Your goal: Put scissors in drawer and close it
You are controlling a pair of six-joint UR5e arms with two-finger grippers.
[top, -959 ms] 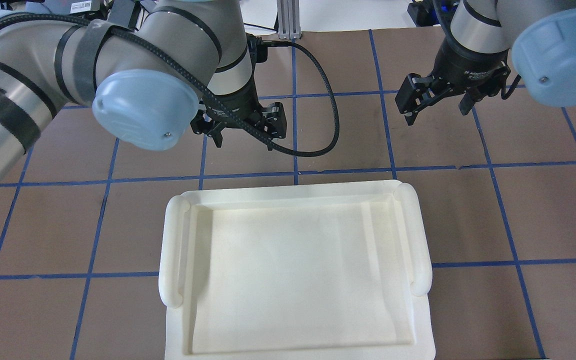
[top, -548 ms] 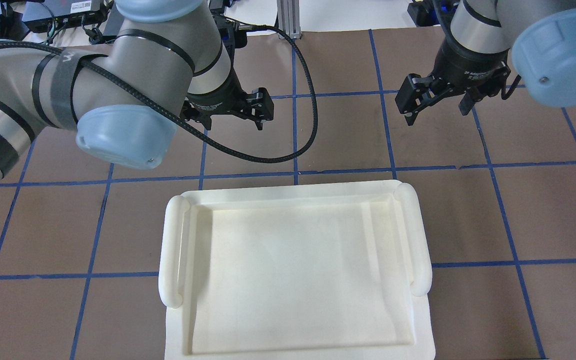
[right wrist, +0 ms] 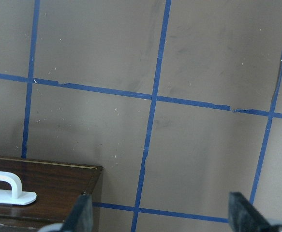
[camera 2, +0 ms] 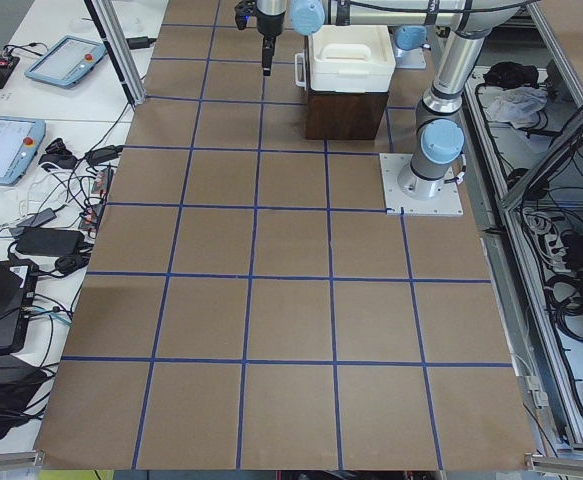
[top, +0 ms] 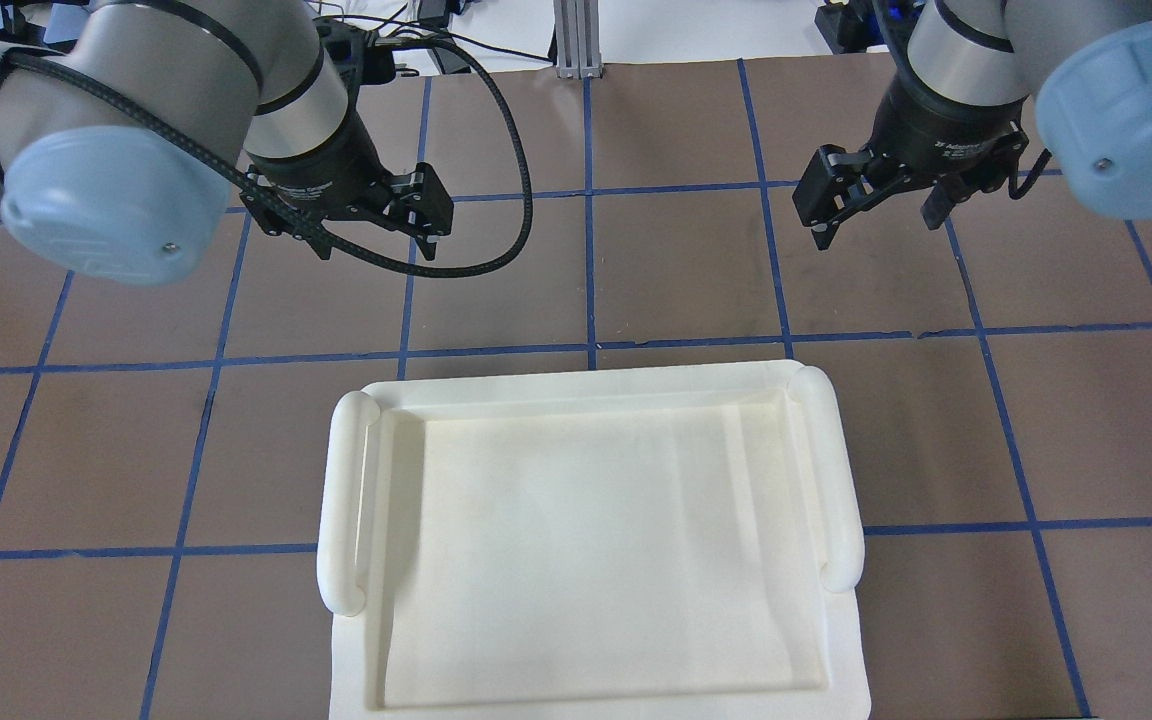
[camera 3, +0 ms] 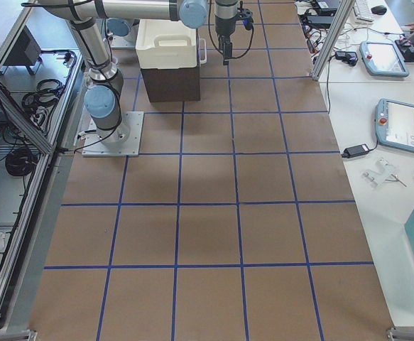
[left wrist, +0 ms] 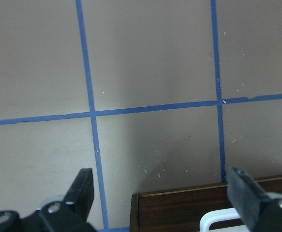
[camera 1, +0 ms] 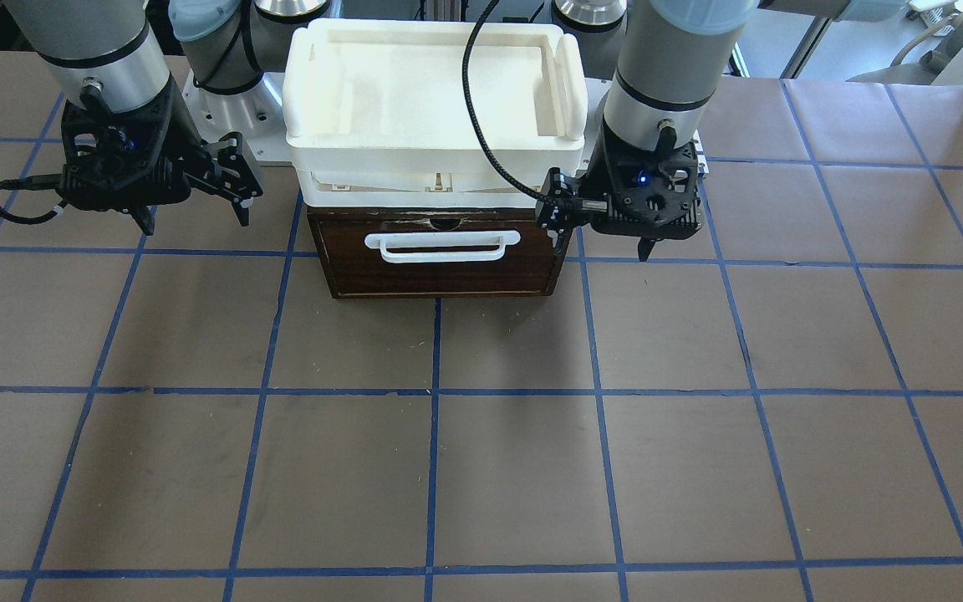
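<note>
The drawer [camera 1: 440, 267] is shut in its dark brown cabinet, its white bar handle [camera 1: 441, 245] facing out. The scissors are not in view in any frame. My left gripper [top: 376, 245] is open and empty, hovering over the table beside the drawer's front corner [camera 1: 604, 247]; its wrist view [left wrist: 162, 193] shows the brown drawer front [left wrist: 179, 208] at the bottom. My right gripper [top: 876, 228] is open and empty on the other side of the drawer [camera 1: 196, 219]; its wrist view shows the drawer front [right wrist: 49, 186] and handle end [right wrist: 5, 186].
A white plastic tray [top: 346, 500] sits on top of the cabinet and hides the drawer from above; it also shows in the front view [camera 1: 415, 84]. The brown table with blue tape lines [camera 1: 481, 468] stretches in front of the drawer.
My left arm has swung out to its own left, away from the middle in front of the drawer, gripper still open. My right gripper has barely moved.
</note>
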